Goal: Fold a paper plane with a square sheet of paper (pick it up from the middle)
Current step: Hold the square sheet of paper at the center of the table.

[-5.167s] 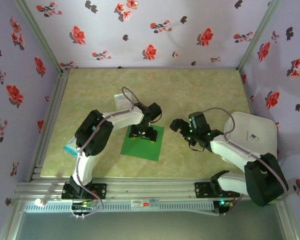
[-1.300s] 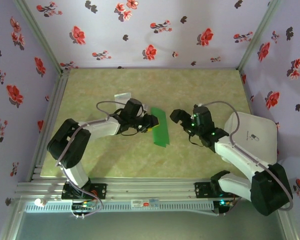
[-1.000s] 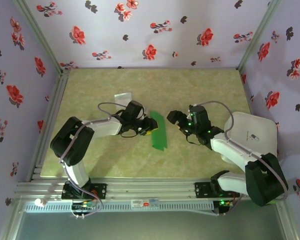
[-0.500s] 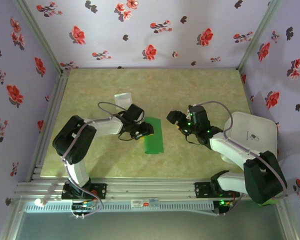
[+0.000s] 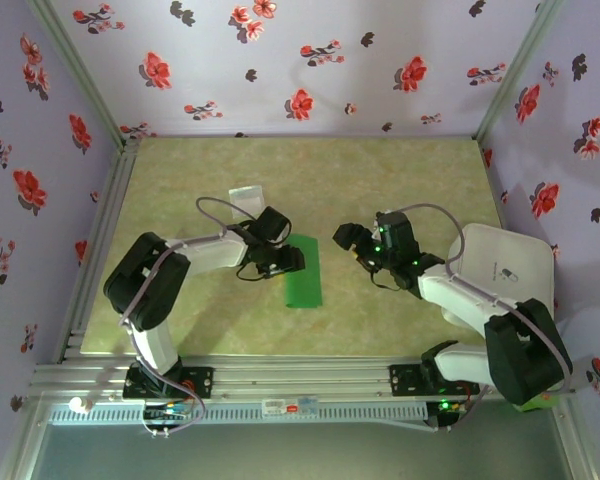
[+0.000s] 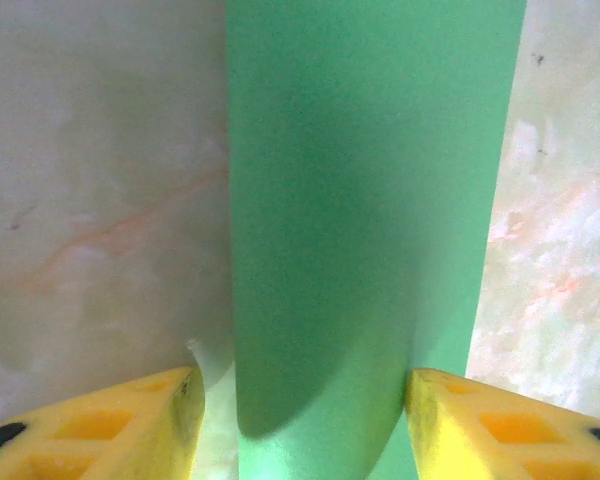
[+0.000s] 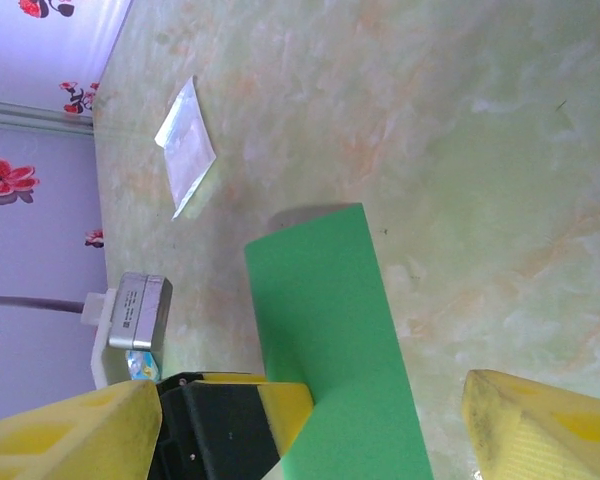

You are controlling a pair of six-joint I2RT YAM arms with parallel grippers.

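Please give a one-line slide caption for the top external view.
Left end effector open at the green paper strip; right end effector open nearby.

A pale green, marble-patterned worktop was seen, enclosed at the back and both sides by lilac walls printed with red and dark flowers. A small pale grey-white square packet was laid flat on the worktop's far-left part. A white, rounded-cornered case was set at the right edge, well apart from the packet. An aluminium rail was run along the near edge.
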